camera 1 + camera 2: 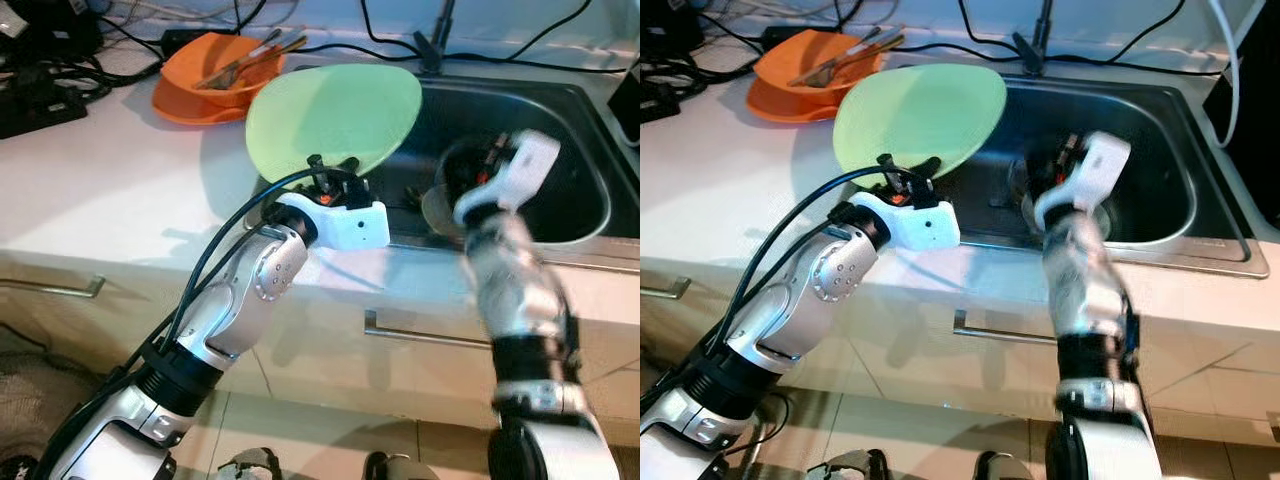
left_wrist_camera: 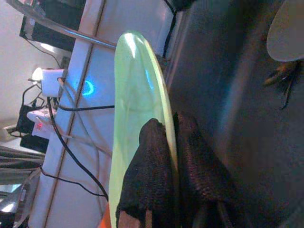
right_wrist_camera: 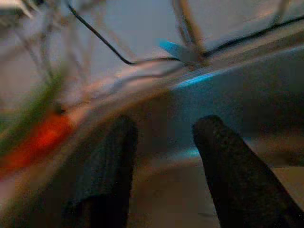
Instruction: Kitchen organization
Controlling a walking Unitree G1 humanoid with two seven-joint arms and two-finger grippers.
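A light green plate (image 1: pixel 335 118) hangs tilted over the left edge of the steel sink (image 1: pixel 560 235). My left gripper (image 1: pixel 333 168) is shut on its near rim, and in the left wrist view the black fingers (image 2: pixel 156 161) pinch the plate's (image 2: pixel 137 95) edge. My right gripper (image 3: pixel 164 137) is open with nothing between its fingers; it is above the sink basin. The right arm (image 1: pixel 510 230) is blurred. A small pale dish (image 2: pixel 287 28) lies on the sink floor.
An orange bowl (image 1: pixel 215 75) with several utensils stands on an orange plate at the back of the white counter (image 1: pixel 100 190). Black cables and a black box lie at the far left. Drawer handles (image 1: pixel 425 335) run below the counter edge.
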